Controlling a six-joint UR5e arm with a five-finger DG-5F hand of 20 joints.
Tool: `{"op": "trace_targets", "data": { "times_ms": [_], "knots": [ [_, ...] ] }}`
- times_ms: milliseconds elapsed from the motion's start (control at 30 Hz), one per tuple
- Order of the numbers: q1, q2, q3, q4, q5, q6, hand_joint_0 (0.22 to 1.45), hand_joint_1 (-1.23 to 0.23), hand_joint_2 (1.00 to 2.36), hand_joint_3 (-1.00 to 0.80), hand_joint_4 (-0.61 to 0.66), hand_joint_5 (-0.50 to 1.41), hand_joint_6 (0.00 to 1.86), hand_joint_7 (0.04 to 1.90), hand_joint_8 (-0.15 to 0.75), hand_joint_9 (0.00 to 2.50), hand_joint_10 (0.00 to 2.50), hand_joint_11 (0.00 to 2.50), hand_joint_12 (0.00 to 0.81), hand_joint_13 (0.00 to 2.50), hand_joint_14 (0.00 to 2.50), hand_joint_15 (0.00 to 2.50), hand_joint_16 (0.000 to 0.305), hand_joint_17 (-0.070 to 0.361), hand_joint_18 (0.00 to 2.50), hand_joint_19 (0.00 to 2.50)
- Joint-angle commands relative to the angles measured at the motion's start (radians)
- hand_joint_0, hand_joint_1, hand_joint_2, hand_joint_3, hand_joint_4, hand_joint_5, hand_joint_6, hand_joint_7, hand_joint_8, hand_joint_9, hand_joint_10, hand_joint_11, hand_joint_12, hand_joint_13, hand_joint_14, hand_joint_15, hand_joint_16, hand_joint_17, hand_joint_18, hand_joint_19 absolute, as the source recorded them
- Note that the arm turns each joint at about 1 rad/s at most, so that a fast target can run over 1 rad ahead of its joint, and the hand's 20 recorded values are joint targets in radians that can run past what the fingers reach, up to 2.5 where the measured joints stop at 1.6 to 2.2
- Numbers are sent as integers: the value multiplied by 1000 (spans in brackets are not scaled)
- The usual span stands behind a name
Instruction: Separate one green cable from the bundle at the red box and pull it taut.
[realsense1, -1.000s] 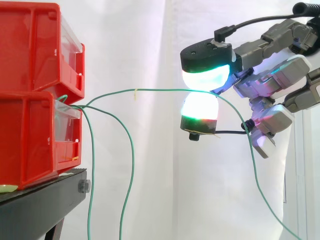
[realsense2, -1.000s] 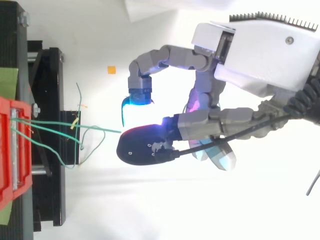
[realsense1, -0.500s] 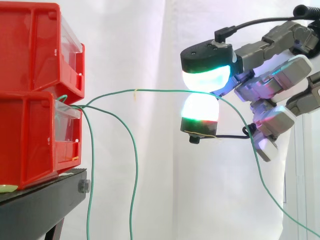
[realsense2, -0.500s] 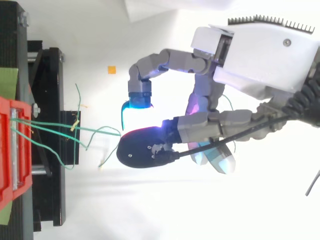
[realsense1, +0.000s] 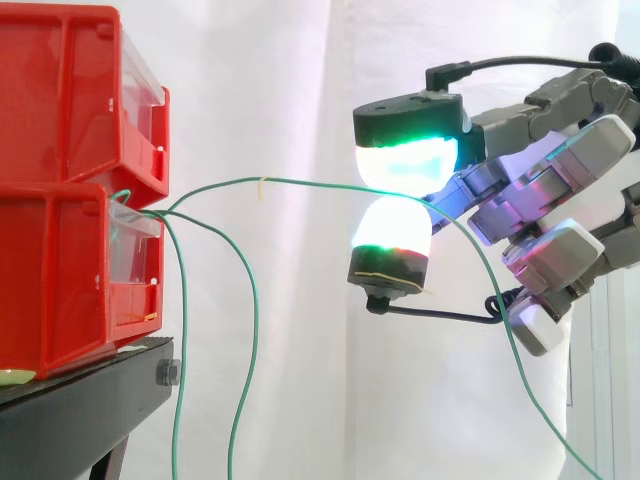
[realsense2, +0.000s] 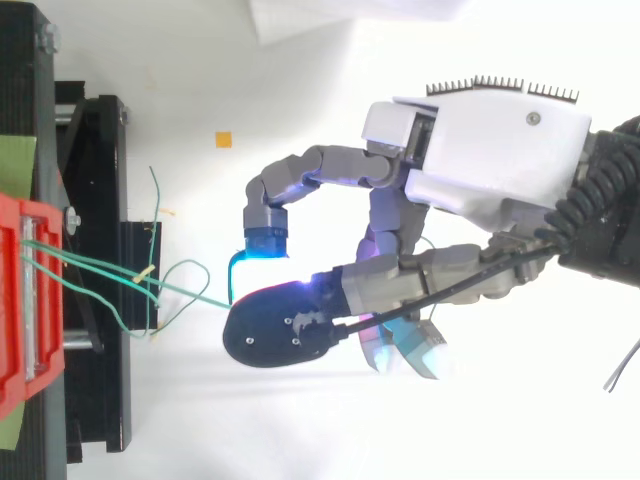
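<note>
The robot hand (realsense1: 540, 185) reaches in from the right, and two of its glowing pads (realsense1: 405, 160) are pressed together, one above the other, with a single green cable (realsense1: 320, 182) clamped between them; the remaining fingers are curled back behind. In the top view the robot hand (realsense2: 480, 150) is seen off the stand's edge, over the pale floor. From the pinch the cable's long axis is laid almost level toward the left, slightly bowed, with a small yellow tag (realsense1: 262, 184) on it, up to the front opening of the lower red bin (realsense1: 55, 280). On the right of the pads it drops toward the lower right corner. Other green cables (realsense1: 254, 330) hang slack from the same opening. An upper red bin (realsense1: 60, 90) is stacked on the lower one at the edge of the black stand (realsense1: 80, 410), before the white curtain (realsense1: 280, 80)
</note>
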Motion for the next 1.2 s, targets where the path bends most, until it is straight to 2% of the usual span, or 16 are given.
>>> {"op": "trace_targets", "data": {
  "times_ms": [0, 167, 367, 533, 767, 900, 1167],
  "knots": [
    [-1, 0, -1, 4, -3, 24, 704, -770, 1013, -248, 92, 116, 563, 1278, 184, 1928, 22, 653, 352, 1474, 20, 685, 33, 74, 1044, 594],
    [-5, 0, -1, 3, -4, 50, 703, -770, 1014, -243, 94, 116, 564, 1277, 184, 1927, 20, 664, 350, 1475, 22, 685, 33, 74, 1045, 594],
    [-5, 0, -1, 3, -3, 51, 674, -736, 1013, -252, 54, 115, 569, 1271, 195, 1942, 20, 656, 352, 1493, 20, 678, 35, 79, 1066, 586],
    [-5, 0, -1, 3, -3, 50, 640, -709, 1008, -373, 36, 106, 621, 1140, 195, 1976, 24, 660, 358, 1512, 22, 685, 39, 88, 1086, 588],
    [-5, 0, -1, 3, -1, 48, 591, -657, 1000, -499, 37, 99, 645, 1097, 191, 1976, 22, 693, 355, 1499, 20, 697, 37, 84, 1054, 626],
    [-5, 0, -1, 3, -1, 47, 577, -641, 1000, -500, 39, 98, 647, 1090, 197, 1979, 22, 690, 354, 1501, 23, 697, 39, 87, 1056, 618],
    [-5, 0, -1, 1, -4, 47, 591, -764, 1000, -500, 39, 94, 655, 1074, 194, 1969, 22, 694, 354, 1495, 22, 700, 38, 86, 1046, 614]
  ]
}}
